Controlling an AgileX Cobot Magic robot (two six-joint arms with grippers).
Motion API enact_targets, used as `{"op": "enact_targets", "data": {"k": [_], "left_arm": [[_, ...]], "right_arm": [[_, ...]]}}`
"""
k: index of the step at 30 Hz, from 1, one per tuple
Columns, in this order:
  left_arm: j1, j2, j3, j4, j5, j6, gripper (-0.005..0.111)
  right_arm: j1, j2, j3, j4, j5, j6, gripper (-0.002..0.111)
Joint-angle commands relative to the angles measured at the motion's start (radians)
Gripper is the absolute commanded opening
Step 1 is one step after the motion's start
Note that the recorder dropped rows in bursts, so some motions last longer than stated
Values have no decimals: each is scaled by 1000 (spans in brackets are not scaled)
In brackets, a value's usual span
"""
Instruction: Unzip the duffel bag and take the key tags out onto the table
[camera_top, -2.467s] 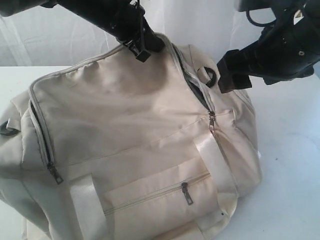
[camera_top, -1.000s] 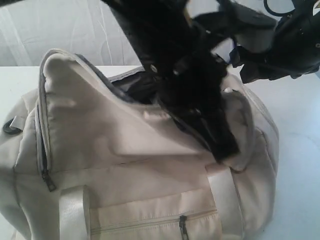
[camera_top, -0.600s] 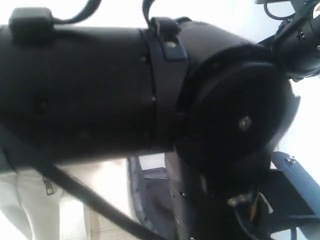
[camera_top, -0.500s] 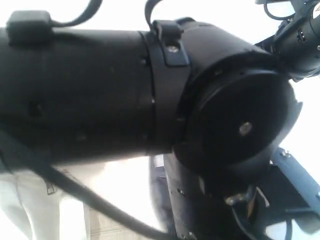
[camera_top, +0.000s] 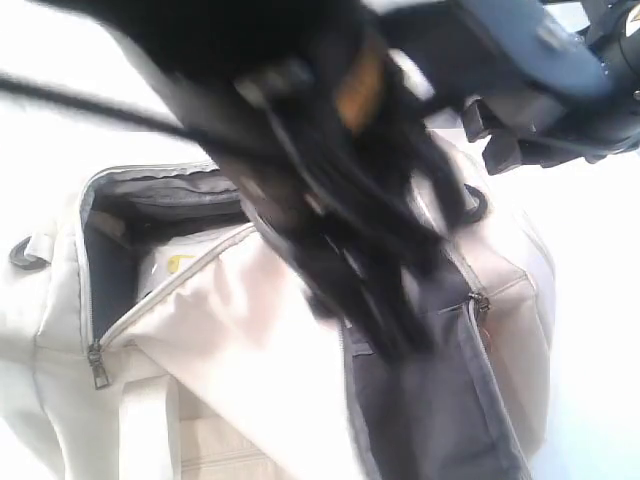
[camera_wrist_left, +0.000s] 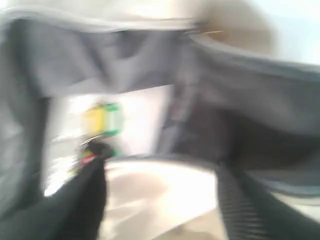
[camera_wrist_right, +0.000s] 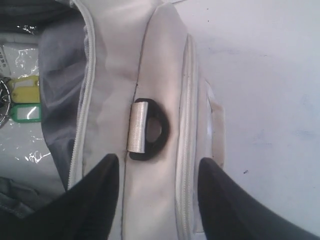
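Blurrily, key tags (camera_wrist_left: 102, 119) show inside the duffel bag (camera_top: 250, 340); left end effector (camera_wrist_left: 160, 170), right end effector (camera_wrist_right: 159, 160) gape.

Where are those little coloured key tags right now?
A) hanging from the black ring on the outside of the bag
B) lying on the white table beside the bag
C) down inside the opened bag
C: the right wrist view shows the yellow and green key tags lying inside the unzipped opening of the duffel bag, not out on the table or on the ring.
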Motion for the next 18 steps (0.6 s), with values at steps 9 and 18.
{"op": "enact_targets", "data": {"k": [9,18], "left_arm": [[380,42,178,-122,-7,5,0],[377,-15,359,-502,91,196,0]], "right_arm": [[-2,0,-5,7,-1,-16,46],[-2,0,-5,7,-3,-35,46]]}}
